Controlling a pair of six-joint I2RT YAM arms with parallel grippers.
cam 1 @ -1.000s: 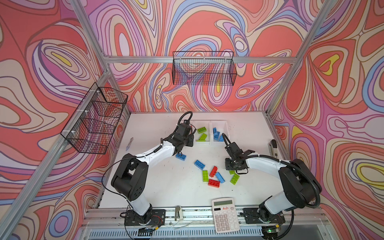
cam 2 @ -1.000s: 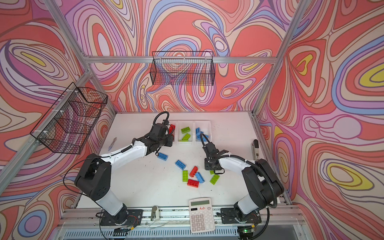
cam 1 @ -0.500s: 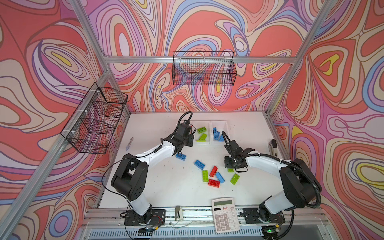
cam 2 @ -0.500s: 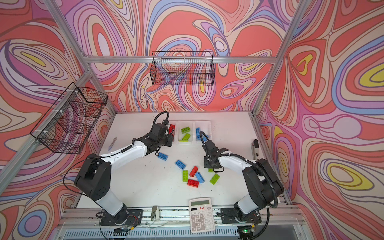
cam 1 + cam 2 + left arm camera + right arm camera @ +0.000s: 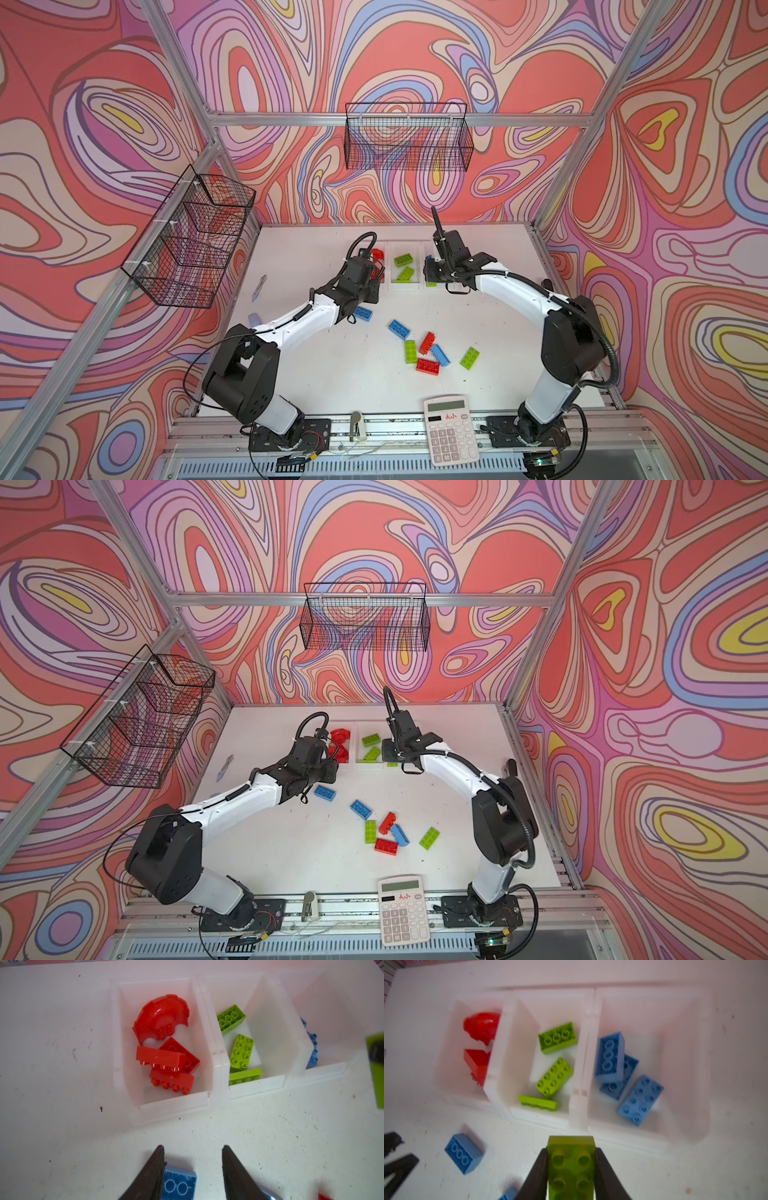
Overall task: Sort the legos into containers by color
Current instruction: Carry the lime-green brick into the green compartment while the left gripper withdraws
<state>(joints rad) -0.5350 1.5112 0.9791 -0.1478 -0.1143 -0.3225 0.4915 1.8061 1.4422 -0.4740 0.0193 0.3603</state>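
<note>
From where I stand, the sorting looks a little past halfway. The three white containers (image 5: 580,1076) sit in a row at the upper middle of the table (image 5: 332,374) in both top views. The red bin (image 5: 172,1105) holds the red arch (image 5: 160,1016) and three sorted red bricks (image 5: 161,1058). The green bin (image 5: 512,1047) holds three sorted green bricks (image 5: 554,1077), and the blue bin (image 5: 679,1068) three sorted blue bricks (image 5: 640,1099). No colour looks misplaced.

The right gripper (image 5: 571,1167) is clenched on a carried green brick (image 5: 571,1147), in the air just short of the containers' near rim. I take it to be bound for the green bin.

The left gripper (image 5: 193,1148) hangs with its jaws apart and grasps nothing. It is just above a nearest blue brick (image 5: 179,1184) that lies on the table in front of the red bin.

Seven bricks are still loose, by my count, all at the centre and lower middle of the top views. They are that nearest blue brick, a second blue brick (image 5: 399,329), then a huddle: an upper red brick (image 5: 427,343), a lower red brick (image 5: 428,366), a left green brick (image 5: 410,351), a third blue brick (image 5: 439,354) and an outlying green brick (image 5: 469,358).
</note>
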